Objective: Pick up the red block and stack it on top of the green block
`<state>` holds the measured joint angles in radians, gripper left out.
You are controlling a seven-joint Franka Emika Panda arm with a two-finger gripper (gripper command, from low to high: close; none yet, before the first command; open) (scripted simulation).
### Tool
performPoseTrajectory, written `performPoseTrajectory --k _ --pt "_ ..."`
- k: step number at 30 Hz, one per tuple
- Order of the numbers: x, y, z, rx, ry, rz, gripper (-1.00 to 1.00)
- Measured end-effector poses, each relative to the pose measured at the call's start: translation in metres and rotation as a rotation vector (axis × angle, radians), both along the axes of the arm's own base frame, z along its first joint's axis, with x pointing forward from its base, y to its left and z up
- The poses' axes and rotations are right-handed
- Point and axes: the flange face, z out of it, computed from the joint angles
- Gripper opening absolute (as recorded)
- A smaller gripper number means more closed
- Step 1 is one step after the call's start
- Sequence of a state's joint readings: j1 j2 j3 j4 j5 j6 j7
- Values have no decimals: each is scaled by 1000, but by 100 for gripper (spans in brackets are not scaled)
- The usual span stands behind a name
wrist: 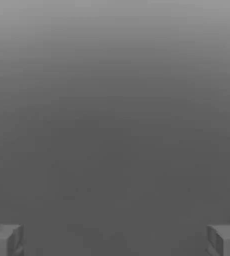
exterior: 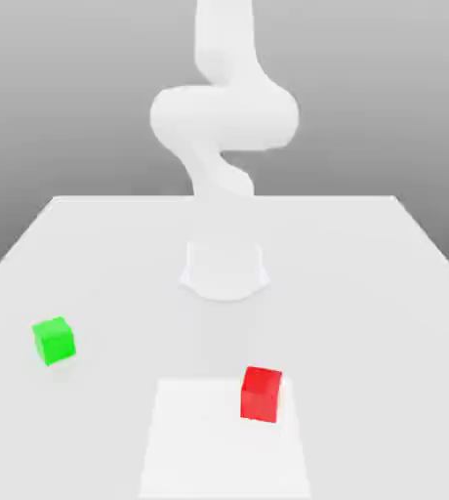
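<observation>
Two blocks sit on my pale surface (exterior: 92, 254), grey backdrop behind. I see the red block (exterior: 261, 394) near the front, on a lighter square patch (exterior: 199, 439), one flat face turned nearly square toward the camera; being a cube, it has no long axis. I find the green block (exterior: 53, 340) well apart, toward the exterior view's left. My claw (wrist: 115, 240) is spread wide, holding nothing.

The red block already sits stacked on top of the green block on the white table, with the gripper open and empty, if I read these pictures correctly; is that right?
Not quite: the stacking is wrong. In the exterior view the red block rests on the white table by itself, well apart from the green block, which sits toward that view's left. The rest holds: the hand view shows the gripper open and empty.
</observation>
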<state>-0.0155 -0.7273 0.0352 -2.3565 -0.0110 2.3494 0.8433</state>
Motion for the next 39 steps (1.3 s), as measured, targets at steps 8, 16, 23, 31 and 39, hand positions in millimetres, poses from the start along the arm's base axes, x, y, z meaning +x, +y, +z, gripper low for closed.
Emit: performPoseTrajectory --k 8,16,23,31,39 --pt "56 23 -199 10 296 -79 0" --pt "13 35 -401 67 619 -164 0" --pt "-13 40 -483 95 711 -192 0" --pt "-16 40 -513 93 714 -190 -100" --pt "-14 41 -483 95 710 -192 -100"
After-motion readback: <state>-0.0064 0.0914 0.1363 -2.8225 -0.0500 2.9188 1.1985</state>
